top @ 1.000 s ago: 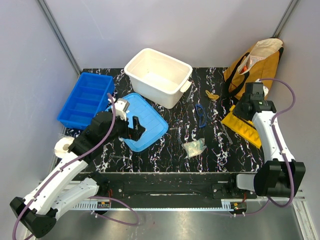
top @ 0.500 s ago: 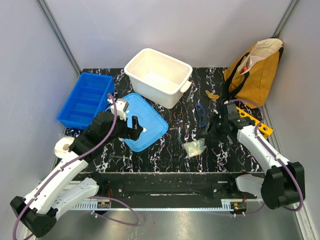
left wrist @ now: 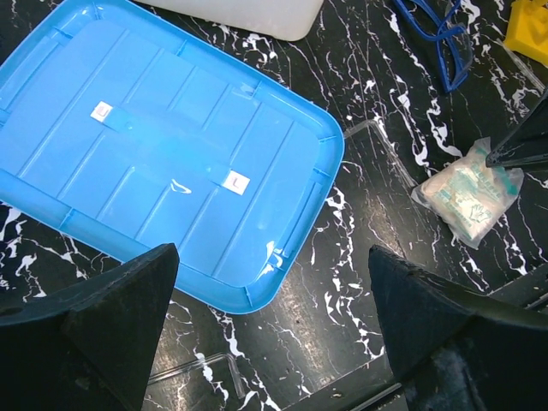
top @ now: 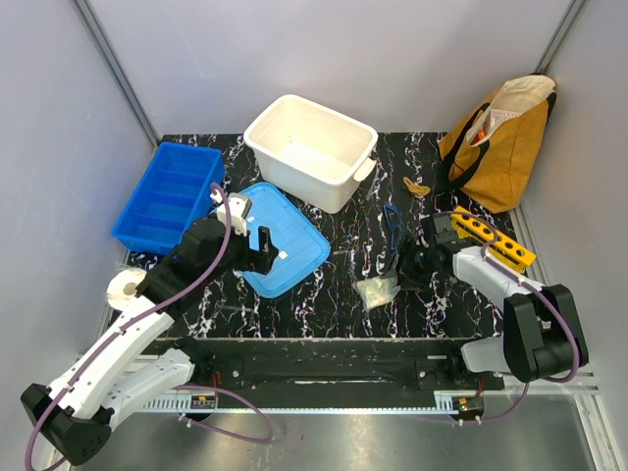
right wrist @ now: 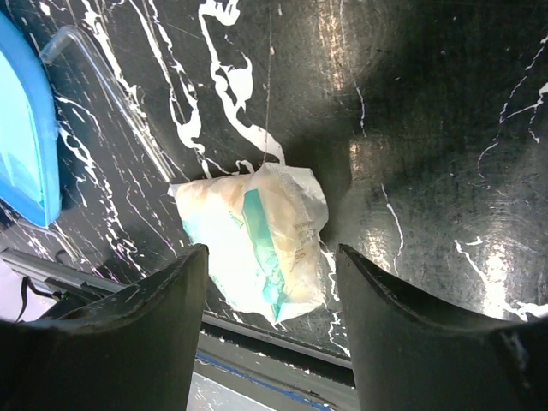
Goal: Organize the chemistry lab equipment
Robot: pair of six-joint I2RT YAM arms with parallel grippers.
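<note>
- Looks like you're on the pickup step for the soft wad point(top: 376, 290). Your right gripper point(top: 404, 267) hovers over it with the jaws apart and nothing clamped.
- The wad lies on the table point(top: 314, 299) near the front edge, at 6 o'clock from the safety glasses point(top: 393, 224). The blue lid point(top: 294, 245) is at its 9 o'clock.
- The left gripper point(top: 265, 250) is spread wide and empty above that lid.
- Next move, I'd guess: shift toward 7 o'clock so the wad is centred, drop down, then close gently.
- Heads up, a thin clear tube point(right wrist: 111, 94) sits just beside the wad at 11 o'clock, so don't snag it.
</note>
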